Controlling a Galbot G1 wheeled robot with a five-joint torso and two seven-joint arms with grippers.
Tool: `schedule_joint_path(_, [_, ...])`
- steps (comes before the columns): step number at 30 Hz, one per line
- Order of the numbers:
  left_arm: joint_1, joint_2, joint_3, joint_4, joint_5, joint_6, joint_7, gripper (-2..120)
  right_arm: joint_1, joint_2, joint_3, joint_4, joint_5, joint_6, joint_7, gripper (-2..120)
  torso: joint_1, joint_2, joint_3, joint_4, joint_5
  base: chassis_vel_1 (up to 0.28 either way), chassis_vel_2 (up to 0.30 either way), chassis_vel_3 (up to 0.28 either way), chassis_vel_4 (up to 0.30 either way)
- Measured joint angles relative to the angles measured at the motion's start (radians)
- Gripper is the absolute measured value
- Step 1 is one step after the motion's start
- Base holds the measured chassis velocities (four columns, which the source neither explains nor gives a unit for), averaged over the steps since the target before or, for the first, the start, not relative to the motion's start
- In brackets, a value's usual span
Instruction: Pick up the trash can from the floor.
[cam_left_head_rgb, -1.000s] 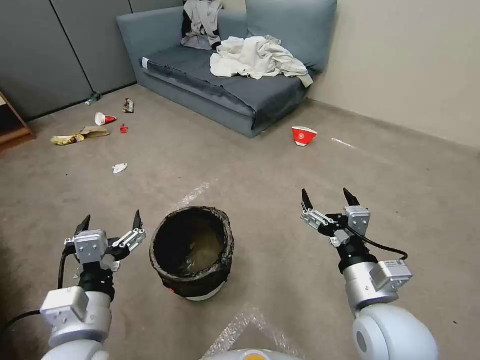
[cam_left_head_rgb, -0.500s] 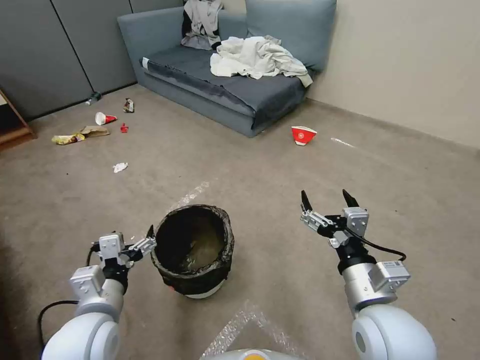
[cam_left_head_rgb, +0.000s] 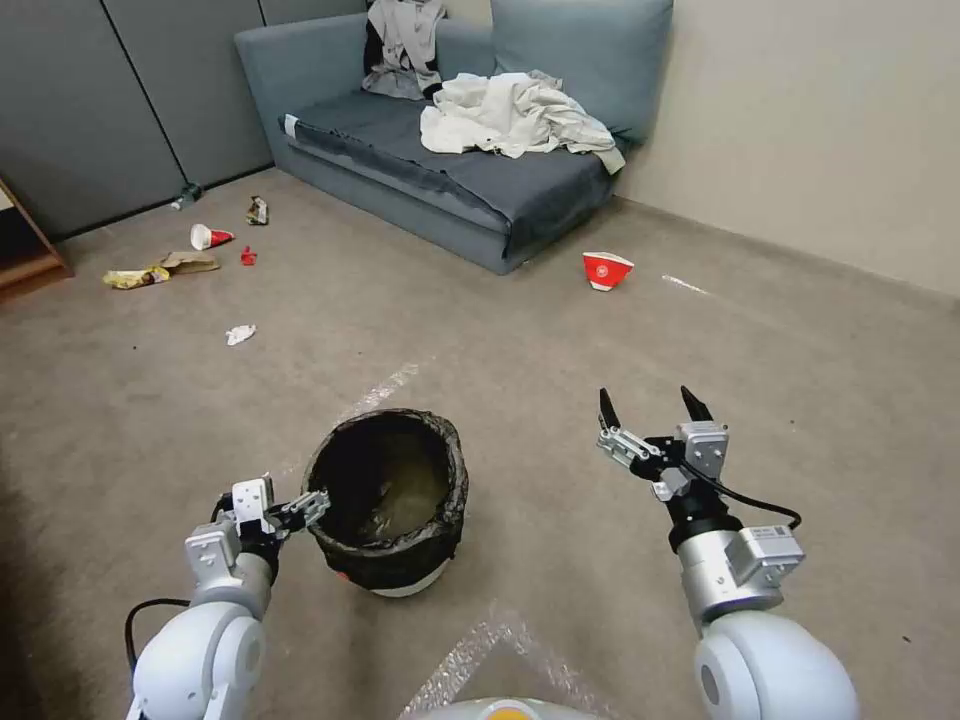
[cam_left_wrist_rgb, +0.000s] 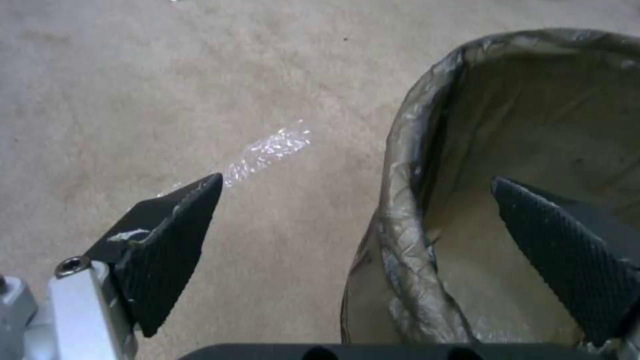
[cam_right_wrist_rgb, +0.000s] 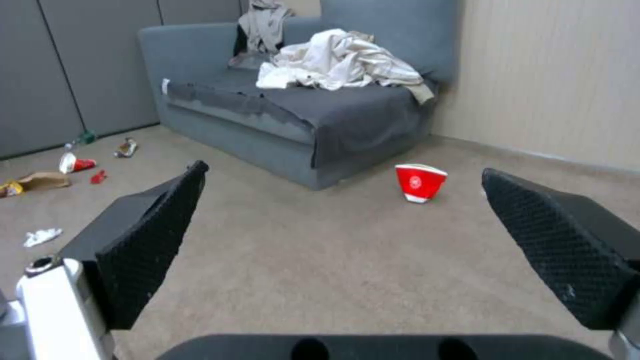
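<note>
Small round white trash can w/ crinkled black bag liner (cam_left_head_rgb: 388, 500) stands on beige carpet floor (cam_left_head_rgb: 560, 340). Left hand (cam_left_wrist_rgb: 360, 235) open, straddling rim. Right hand (cam_left_head_rgb: 652, 420) open, idle, well apart. Risk: fingers pinch only loose bag, can slips/tips.

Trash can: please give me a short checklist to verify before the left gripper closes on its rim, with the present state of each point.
1. Left gripper open: ok.
2. Its fingers straddle the rim, one outside and one inside the trash can: ok, in the left wrist view.
3. Fingers low enough to catch the wall, not only the bag: cannot tell.
4. Trash can upright on the floor: ok.
5. Right gripper away from the trash can, open over bare floor: ok.
6. Nothing between the fingers except rim and bag: ok.
</note>
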Motion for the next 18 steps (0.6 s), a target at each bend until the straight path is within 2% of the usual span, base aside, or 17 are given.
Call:
schedule_joint_path(7, [-0.016, 0.005, 0.007, 0.014, -0.018, 0.03, -0.005, 100, 0.004, 0.004, -0.007, -0.009, -0.016, 0.0, 0.0, 100, 0.0, 0.0, 0.0, 0.0001, 0.0, 0.0, 0.0, 0.0, 0.0])
schedule_joint_path(11, [-0.032, 0.007, 0.021, 0.029, -0.031, 0.065, -0.024, 82, 0.003, 0.008, -0.01, -0.013, -0.021, 0.001, 0.0, 100, 0.0, 0.0, 0.0, 0.0, 0.0, 0.0, 0.0, 0.0, 0.0])
schedule_joint_path(12, [-0.032, 0.007, 0.021, 0.029, -0.031, 0.065, -0.024, 82, 0.003, 0.008, -0.01, -0.013, -0.021, 0.001, 0.0, 100, 0.0, 0.0, 0.0, 0.0, 0.0, 0.0, 0.0, 0.0, 0.0])
schedule_joint_path(15, [-0.041, 0.001, 0.028, 0.034, -0.062, 0.134, -0.07, 68, 0.003, 0.008, -0.011, -0.014, -0.023, 0.007, 0.0, 100, 0.0, 0.0, 0.0, 0.0, 0.0001, 0.0, 0.0, 0.0, 0.0])
schedule_joint_path(16, [-0.041, 0.001, 0.028, 0.034, -0.062, 0.134, -0.07, 68, 0.003, 0.008, -0.011, -0.014, -0.023, 0.007, 0.0, 100, 0.0, 0.0, 0.0, 0.0, 0.0001, 0.0, 0.0, 0.0, 0.0])
schedule_joint_path(18, [-0.042, -0.001, 0.028, 0.036, -0.069, 0.145, -0.078, 57, 0.003, 0.008, -0.013, -0.014, -0.023, 0.008, 0.001, 100, 0.0, 0.0, 0.0, 0.0, 0.0, 0.0, 0.0, 0.0, 0.0])
